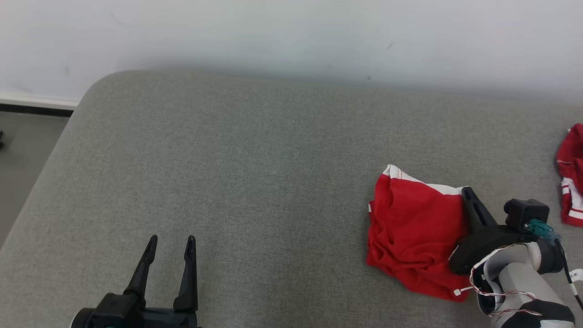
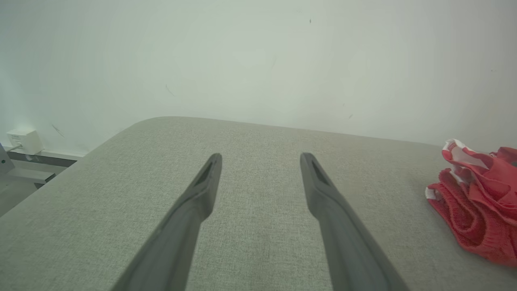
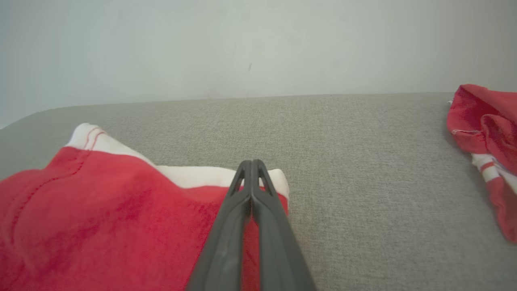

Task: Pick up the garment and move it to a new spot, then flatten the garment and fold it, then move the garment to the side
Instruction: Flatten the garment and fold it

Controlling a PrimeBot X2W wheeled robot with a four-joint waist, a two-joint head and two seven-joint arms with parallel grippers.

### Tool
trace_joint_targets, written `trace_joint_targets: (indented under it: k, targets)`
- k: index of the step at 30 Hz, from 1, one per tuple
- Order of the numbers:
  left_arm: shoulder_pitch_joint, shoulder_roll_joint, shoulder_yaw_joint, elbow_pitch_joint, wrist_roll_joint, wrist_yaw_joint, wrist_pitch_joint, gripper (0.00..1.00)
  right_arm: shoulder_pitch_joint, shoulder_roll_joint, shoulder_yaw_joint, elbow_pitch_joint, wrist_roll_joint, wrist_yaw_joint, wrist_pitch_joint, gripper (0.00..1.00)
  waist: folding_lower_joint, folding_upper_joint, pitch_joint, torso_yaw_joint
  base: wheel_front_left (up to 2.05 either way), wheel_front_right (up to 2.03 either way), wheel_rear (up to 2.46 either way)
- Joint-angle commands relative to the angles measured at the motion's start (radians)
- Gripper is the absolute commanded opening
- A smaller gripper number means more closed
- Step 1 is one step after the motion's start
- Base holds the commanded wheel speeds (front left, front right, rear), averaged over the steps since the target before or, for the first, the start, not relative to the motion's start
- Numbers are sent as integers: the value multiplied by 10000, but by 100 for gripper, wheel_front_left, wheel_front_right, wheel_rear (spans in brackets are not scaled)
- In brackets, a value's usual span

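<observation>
The garment is a crumpled red piece with a white band along its far edge, lying on the right part of the grey cushioned surface. My right gripper comes at it from the right and is shut on the white-banded corner; in the right wrist view its tips meet at the hem of the garment. My left gripper stands open at the lower left, far from the cloth, with nothing between its fingers. In the left wrist view that gripper points over bare surface, with the garment at the right.
A second red and white garment lies at the right edge, also in the right wrist view. A pale wall runs behind the surface. The surface's rounded left edge drops to the floor. A small white box sits by the wall.
</observation>
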Motion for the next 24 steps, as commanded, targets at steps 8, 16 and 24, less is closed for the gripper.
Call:
trace_joint_targets:
  k: [8,16,24]
  targets:
    - [-371,-28,-51,129,-158,15,-26,100,-223,668,32,255,-331,-31,-39,0,-1,0,432,368,0,0,0]
    - [-353,-49,-13,183,-209,15,-26,100,306,1352,844,-642,-388,-31,-39,0,-1,0,450,366,0,0,0]
    - [-366,-56,-124,234,-260,15,-26,100,769,1675,1779,-1190,-181,-31,-28,0,-1,0,449,447,0,0,0]
